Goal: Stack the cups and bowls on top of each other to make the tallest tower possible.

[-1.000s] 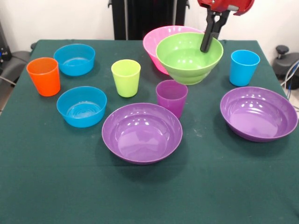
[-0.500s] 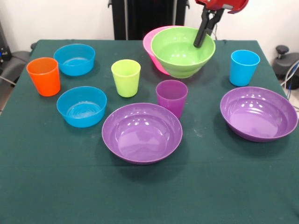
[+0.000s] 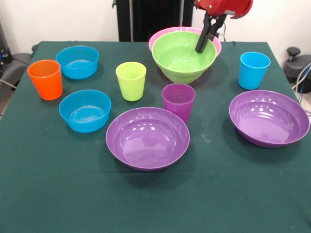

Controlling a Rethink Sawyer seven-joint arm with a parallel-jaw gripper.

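Note:
My gripper [image 3: 203, 42] is shut on the right rim of the green bowl [image 3: 180, 56], one finger inside it. The green bowl hangs in front of the big pink bowl [image 3: 160, 36] and hides most of it. The purple cup [image 3: 178, 99] stands upright at mid-table, just behind a wide purple bowl [image 3: 147, 138]. A second purple bowl [image 3: 268, 118] sits at the right. The lime green cup [image 3: 130, 80], the orange cup [image 3: 45, 79] and the light blue cup [image 3: 253, 70] stand upright, each alone. Two blue bowls [image 3: 77, 61] [image 3: 85, 110] sit at the left.
Everything rests on a dark green tablecloth [image 3: 155, 204], whose front strip is bare. Dark equipment shows past the right table edge [image 3: 299, 65] and the left edge [image 3: 12, 63].
My gripper has carried the green bowl to the left, from in front of the pink bowl's right part to more squarely in front of it, so it now covers most of the pink bowl.

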